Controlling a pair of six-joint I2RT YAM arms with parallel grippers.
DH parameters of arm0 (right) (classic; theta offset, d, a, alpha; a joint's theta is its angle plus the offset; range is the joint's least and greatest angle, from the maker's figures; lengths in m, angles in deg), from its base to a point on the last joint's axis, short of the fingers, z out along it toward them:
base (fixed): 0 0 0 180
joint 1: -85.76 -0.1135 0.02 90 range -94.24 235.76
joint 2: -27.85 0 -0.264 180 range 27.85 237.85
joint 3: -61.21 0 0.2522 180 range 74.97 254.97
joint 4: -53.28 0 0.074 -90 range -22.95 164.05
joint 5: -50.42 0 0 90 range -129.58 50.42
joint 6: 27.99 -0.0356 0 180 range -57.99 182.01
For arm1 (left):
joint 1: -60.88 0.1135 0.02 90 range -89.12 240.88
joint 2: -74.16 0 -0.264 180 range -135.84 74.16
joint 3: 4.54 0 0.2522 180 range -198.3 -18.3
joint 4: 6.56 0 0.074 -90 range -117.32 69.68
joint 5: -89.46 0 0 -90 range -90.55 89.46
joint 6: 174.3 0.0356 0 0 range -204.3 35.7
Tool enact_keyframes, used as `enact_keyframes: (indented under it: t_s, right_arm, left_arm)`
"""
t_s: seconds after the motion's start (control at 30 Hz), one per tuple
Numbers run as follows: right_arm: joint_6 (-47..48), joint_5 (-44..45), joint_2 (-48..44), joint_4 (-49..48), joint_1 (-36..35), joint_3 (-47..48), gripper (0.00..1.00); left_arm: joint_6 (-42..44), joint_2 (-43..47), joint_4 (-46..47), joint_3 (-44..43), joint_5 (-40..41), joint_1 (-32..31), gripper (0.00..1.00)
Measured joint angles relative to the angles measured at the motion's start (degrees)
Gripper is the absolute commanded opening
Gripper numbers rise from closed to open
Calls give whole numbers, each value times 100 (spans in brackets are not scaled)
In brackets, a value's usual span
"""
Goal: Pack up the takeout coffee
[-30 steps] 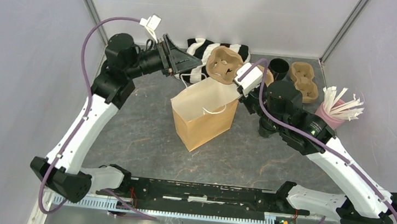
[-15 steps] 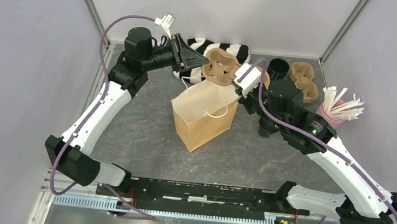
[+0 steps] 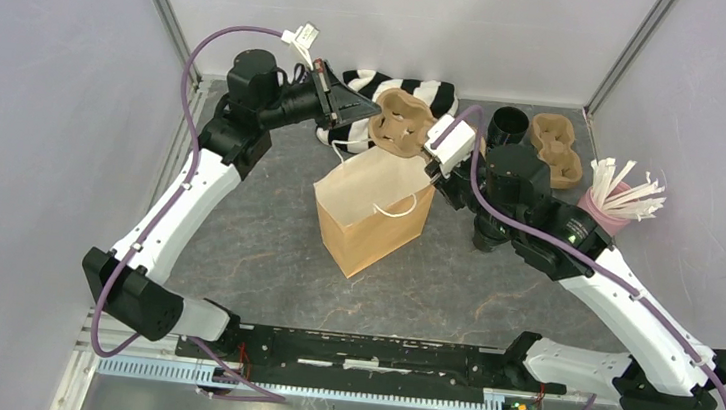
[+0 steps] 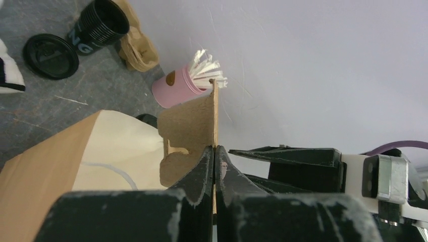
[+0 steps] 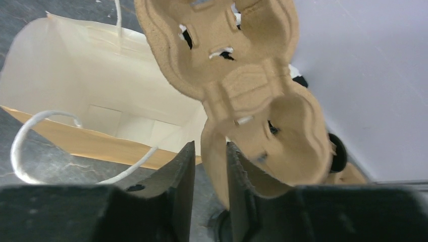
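Takeout coffee (image 3: 489, 240) appears to be the small black round shape on the worktop (image 3: 265, 246) just right of the brown paper bag (image 3: 376, 241). It sits tucked under the right arm, and too little of it shows to make out the lid.

The bag stands open-mouthed near the middle of the worktop, its white string handles hanging loose. A moulded cardboard cup carrier (image 3: 401, 128) is held in the air over the bag's far side, between the two arms.

The left claw (image 4: 215, 151) is closed tight, pinching one thin edge of the carrier. The right claw (image 5: 210, 148) stands partly open around the opposite rim. A gap shows between one finger and the cardboard, so it has no firm hold.

Along the far edge lie a black-and-white striped cloth (image 3: 430, 91), a lidless black cup (image 3: 509, 127) and a second carrier (image 3: 557, 148). A loose flat black lid (image 4: 50, 55) rests beside the lidless cup. A pink cup of white sticks (image 3: 600, 210) stands by the right edge.
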Motion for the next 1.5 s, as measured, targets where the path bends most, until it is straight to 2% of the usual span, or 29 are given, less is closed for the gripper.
enact_keyframes:
  t_s: [0.13,0.3,0.4,0.5,0.63,0.7,0.77,0.87,0.97,1.17,1.27,1.5]
  right_arm:
    - [-120,251,179,229,0,332,63]
    - [-413,763,378,297,0,691,91]
    - [-640,922,428,363,79,772,97]
    - [-907,627,708,448,584,1237,97]
    - [-1779,-839,1453,400,2345,2262,96]
    - [-2413,-1665,1727,63,3080,2428,94]
    - [-3309,-2651,1775,-693,3648,2046,92]
    - [-5115,-3952,1602,-2586,4225,675,90]
    - [-6664,-4776,1786,-3886,4452,-129,88]
    - [-8994,-5740,2549,-6166,4411,-341,78]
    - [-9543,-6022,2695,-6861,4304,-341,70]
    - [-9973,-6343,2754,-7512,4057,-341,51]
  left_arm:
    - [22,37,94,9,345,-13,2]
    - [125,310,415,118,1191,-13,2]
    - [299,581,476,144,1786,-13,2]
    - [509,726,334,-59,2428,-9,2]
    - [715,905,120,-236,2959,107,2]
    - [776,970,28,-284,3038,199,2]
    - [793,1012,-72,-295,3018,284,2]
    - [791,1075,-243,-289,2835,474,2]
    - [758,1224,-219,-136,2612,693,2]
    - [361,1475,66,219,2092,909,2]
    - [98,1475,306,376,1788,920,2]
    - [-590,1482,907,984,1351,920,2]
